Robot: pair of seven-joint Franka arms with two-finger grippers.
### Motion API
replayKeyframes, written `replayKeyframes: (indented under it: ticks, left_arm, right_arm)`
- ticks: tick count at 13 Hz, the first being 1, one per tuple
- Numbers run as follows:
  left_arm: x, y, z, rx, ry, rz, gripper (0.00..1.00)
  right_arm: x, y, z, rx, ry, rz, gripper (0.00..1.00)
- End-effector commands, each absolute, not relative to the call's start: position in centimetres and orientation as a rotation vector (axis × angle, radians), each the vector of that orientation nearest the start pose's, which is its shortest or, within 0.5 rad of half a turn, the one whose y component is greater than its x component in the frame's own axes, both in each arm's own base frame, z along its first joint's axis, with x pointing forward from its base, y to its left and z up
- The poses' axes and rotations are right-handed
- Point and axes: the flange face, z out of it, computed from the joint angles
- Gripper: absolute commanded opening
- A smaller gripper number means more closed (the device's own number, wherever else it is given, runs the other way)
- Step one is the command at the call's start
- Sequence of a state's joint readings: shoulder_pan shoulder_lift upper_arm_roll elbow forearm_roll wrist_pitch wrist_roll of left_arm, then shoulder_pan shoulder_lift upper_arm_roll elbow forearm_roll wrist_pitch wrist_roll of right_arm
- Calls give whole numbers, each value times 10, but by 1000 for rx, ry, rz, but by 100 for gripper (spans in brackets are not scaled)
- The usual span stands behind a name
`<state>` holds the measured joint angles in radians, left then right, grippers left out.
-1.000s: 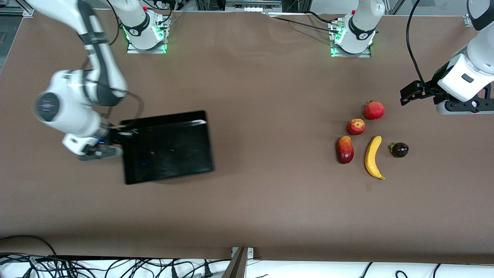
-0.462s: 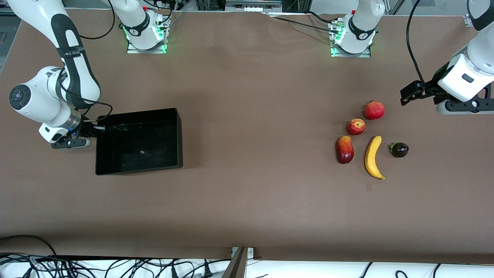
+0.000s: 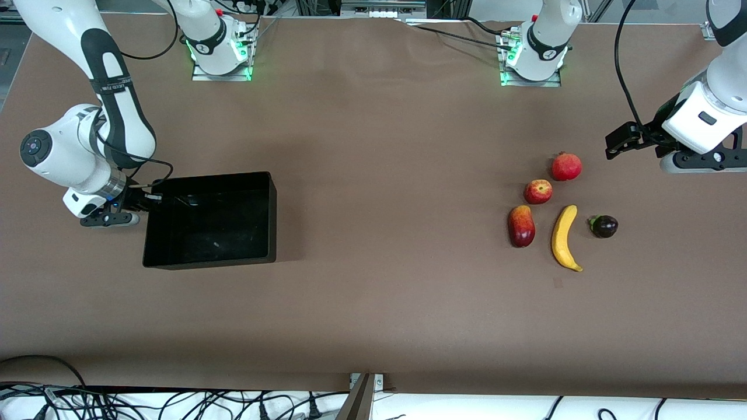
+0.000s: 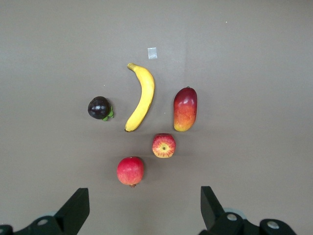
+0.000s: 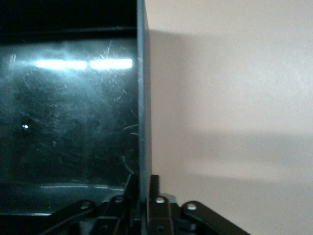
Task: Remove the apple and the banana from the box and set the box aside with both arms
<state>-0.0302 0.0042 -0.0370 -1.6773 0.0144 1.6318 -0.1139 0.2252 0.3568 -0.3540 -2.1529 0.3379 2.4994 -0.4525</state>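
Brown table [image 3: 373,303] — right gripper [image 3: 153,197] straddles the box [image 3: 210,256] wall, grip uncertain; left gripper [image 4: 142,210] spread.

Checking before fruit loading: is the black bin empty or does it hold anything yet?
Empty. The bin shows only bare scratched floor, and all five fruits, banana and apple included, lie on the table.

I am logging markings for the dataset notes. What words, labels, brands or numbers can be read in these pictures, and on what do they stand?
Right arm's black band: pale lettering, too small to read.
Black badges on the two arm bases: a white mark each, not legible.
Black bin, banana, apple: no text seen.
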Motion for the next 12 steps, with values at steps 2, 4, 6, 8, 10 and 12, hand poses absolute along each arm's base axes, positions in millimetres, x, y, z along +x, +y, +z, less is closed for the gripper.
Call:
replayKeyframes:
  ticks: [2, 4, 6, 8, 10, 12]
  left_arm:
    - [555, -36, 581, -3134, -74, 52, 100]
    - [555, -36, 582, -3134, -74, 50, 100]
    - [555, -36, 582, -3134, -74, 50, 100]
    - [555, -36, 582, -3134, -74, 47, 100]
    - [555, -37, 582, -3134, -72, 47, 100]
    - [555, -38, 582, -3135, -69, 47, 100]
  right_arm:
    - [602, -39, 291, -3011, -180, -48, 100]
    - [622, -21, 330, -3075, -199, -13, 100]
    - [639, 12, 380, -3124, -150, 60, 100]
    - [632, 45, 423, -3161, -119, 100, 100]
    - [605, 41, 487, -3128, -141, 53, 100]
    - [572, 36, 540, -3088, -163, 68, 100]
